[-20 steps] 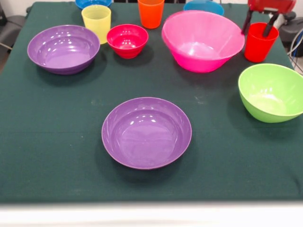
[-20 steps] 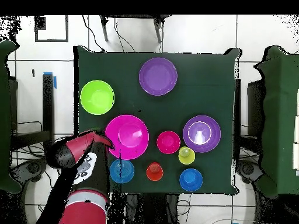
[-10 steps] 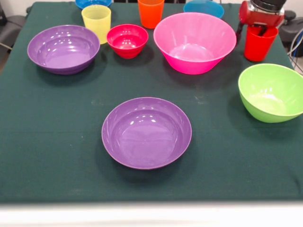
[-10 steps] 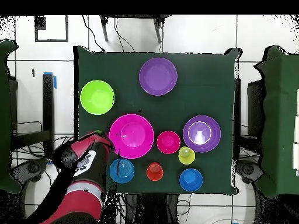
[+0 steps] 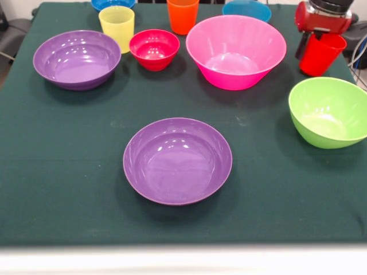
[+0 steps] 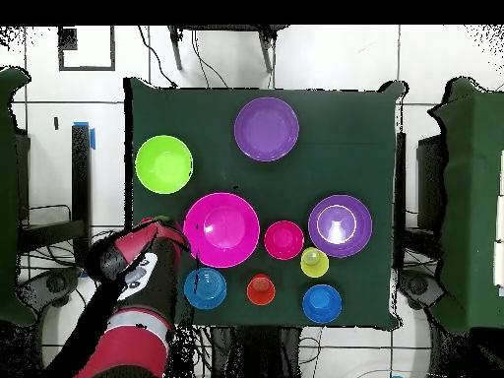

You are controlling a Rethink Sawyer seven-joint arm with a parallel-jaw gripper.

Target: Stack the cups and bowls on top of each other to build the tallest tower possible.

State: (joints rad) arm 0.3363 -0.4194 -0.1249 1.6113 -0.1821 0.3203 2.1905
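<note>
Taking the big pink bowl [image 5: 236, 50] as the landmark and working left to right: a purple bowl [image 5: 77, 58], yellow cup [image 5: 117, 26] and small crimson bowl [image 5: 154, 48] stand well left of it, each apart and upright, free to be picked singly. A second purple bowl [image 5: 178, 160] sits alone in front of it, likely the tower's base. The orange cup [image 5: 183, 14] and light blue bowl [image 5: 247, 8] lie behind. To its right the tool [image 5: 315, 41] pinches the tilted red cup [image 5: 320, 54], apparently lifting it; the lime green bowl [image 5: 329, 112] rests on the surface [image 5: 69, 154] beyond.
</note>
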